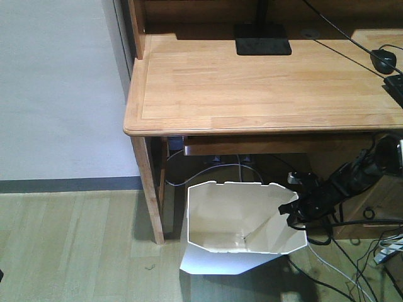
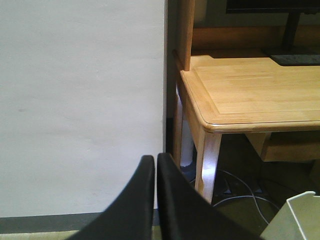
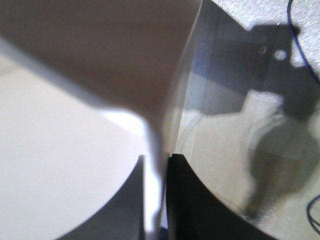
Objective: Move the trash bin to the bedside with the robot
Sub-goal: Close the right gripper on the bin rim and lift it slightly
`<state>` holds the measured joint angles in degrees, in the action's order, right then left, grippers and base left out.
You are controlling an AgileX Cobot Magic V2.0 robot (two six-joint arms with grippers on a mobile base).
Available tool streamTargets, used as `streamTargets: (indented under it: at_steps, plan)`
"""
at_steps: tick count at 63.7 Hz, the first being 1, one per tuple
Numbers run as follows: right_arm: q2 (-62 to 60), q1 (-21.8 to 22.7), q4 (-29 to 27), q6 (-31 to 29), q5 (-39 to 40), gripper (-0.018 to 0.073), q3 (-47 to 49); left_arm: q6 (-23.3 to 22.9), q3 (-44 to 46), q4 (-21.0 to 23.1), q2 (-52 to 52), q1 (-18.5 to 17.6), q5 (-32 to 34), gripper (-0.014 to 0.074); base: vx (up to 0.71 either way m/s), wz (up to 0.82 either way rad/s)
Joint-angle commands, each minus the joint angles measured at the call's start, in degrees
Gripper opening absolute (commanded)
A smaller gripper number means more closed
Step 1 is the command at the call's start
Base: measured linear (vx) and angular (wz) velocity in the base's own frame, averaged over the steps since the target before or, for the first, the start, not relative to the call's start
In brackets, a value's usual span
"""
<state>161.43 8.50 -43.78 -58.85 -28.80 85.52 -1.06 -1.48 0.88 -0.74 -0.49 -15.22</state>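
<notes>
One trash bin [image 1: 233, 229], white, open top, nothing inside. It stands on the floor [image 1: 75, 251] just in front of the tabletop's [image 1: 264, 82] front edge, right beside the desk's front left leg [image 1: 150, 189]. I cannot tell whether its base is fully on the floor or slightly lifted.

Two arms, only one at work. The right gripper [image 1: 291, 214] comes in from the right side and bites the bin's right rim. In the right wrist view the jaws are clamped on the thin white wall [image 3: 150, 130], one jaw inside and one outside. This is likely the hold for dragging or carrying, since the rim is the only thin edge the jaws can pinch.

The left gripper [image 2: 155, 159] has its jaws together with nothing between them. It is held clear of the bin and faces the white wall [image 2: 80, 100] and the tabletop's left corner, probably parked so it stays out of the way.

On the tabletop: one monitor base [image 1: 262, 41] at the back edge and one mouse [image 1: 383, 60] near the right edge. Several cables [image 1: 214, 168] hang under the desk behind the bin and could snag.

No bed shows in any view, so the move looks barely begun: grip taken, bin at the desk.
</notes>
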Motion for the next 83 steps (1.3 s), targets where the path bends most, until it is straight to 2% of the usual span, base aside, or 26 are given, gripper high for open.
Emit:
streamTargets:
  at_steps: [1, 14, 23, 38, 83]
  plan:
    - [-9.1, 0.6, -2.7, -4.1, -6.5, -0.0006, -4.7, -0.3, -1.1, 0.2, -0.8, -0.3, 4.0, -0.0006, 0.0, 0.0]
    - [-19.2, 2.4, -5.2, -8.6, -6.1, -0.0006, -15.5, -0.3, -1.1, 0.2, -0.8, -0.3, 4.0, -0.0006, 0.0, 0.0]
    - [-26.1, 2.8, -7.4, -14.0, -5.2, -0.0006, -23.3, -0.3, -1.1, 0.2, -0.8, -0.3, 4.0, -0.0006, 0.0, 0.0]
    - [-32.3, 2.8, -15.6, -21.9, -1.6, -0.0006, -31.1, -0.3, -1.1, 0.2, -0.8, -0.3, 4.0, -0.0006, 0.0, 0.0]
    - [-32.3, 2.8, -16.9, -21.6, -3.8, -0.0006, -31.4, -0.3, -1.1, 0.2, -0.8, -0.3, 4.0, -0.0006, 0.0, 0.0]
